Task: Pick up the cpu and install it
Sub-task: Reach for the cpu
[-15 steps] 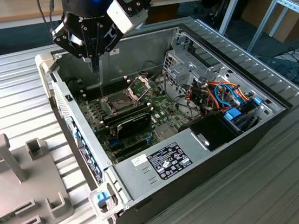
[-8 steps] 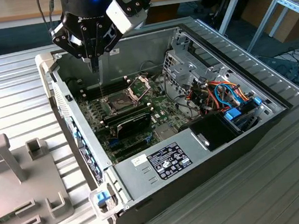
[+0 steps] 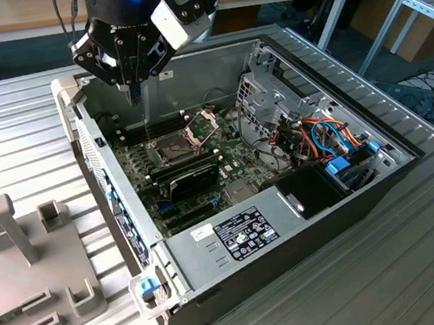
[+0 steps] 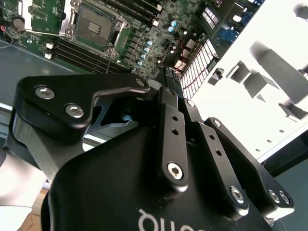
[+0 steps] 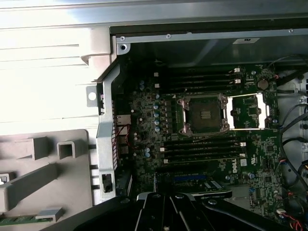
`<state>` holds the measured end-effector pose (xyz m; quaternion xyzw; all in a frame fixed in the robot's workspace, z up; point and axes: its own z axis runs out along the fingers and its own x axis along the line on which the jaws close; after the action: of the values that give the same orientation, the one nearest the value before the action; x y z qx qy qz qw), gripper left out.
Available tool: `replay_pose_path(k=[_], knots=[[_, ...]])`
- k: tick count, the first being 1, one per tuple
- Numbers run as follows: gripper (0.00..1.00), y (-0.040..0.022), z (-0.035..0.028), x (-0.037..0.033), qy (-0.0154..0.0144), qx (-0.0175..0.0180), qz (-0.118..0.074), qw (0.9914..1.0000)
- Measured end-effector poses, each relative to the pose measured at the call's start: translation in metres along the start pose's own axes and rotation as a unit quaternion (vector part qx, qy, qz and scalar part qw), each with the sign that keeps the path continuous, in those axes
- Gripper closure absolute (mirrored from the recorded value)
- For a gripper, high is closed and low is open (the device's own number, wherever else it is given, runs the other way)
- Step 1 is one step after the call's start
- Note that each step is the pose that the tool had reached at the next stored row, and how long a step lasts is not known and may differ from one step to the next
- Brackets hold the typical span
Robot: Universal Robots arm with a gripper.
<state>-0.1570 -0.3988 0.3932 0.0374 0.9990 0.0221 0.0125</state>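
My gripper (image 3: pixel 137 101) hangs over the far left corner of the open computer case (image 3: pixel 211 246), above the motherboard (image 3: pixel 163 177). Its fingers (image 4: pixel 169 91) stand close together and look shut, with nothing visible between them. The square socket (image 5: pixel 202 114) sits uncovered and looks empty in both wrist views, its hinged metal frame (image 3: pixel 203 124) swung up on the far side. It lies below the gripper and toward the exterior view's right. Black memory slots (image 5: pixel 202 147) run along both sides of the socket. The cpu is out of view.
A grey fixture (image 3: pixel 31 264) with upright blocks and slots lies on the ribbed table (image 3: pixel 420 264) at the exterior view's left. Inside the case, a drive cage (image 3: pixel 260 98), orange and blue cables (image 3: pixel 325 137) and a black power supply (image 3: pixel 315 186) fill the right side.
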Motion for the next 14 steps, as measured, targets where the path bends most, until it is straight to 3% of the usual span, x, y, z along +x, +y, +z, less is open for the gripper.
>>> replay_pose_path(k=[14], knots=[[0.89, -0.0004, -0.0001, 0.0051, 0.0000, 0.0000, 0.000, 1.00000]])
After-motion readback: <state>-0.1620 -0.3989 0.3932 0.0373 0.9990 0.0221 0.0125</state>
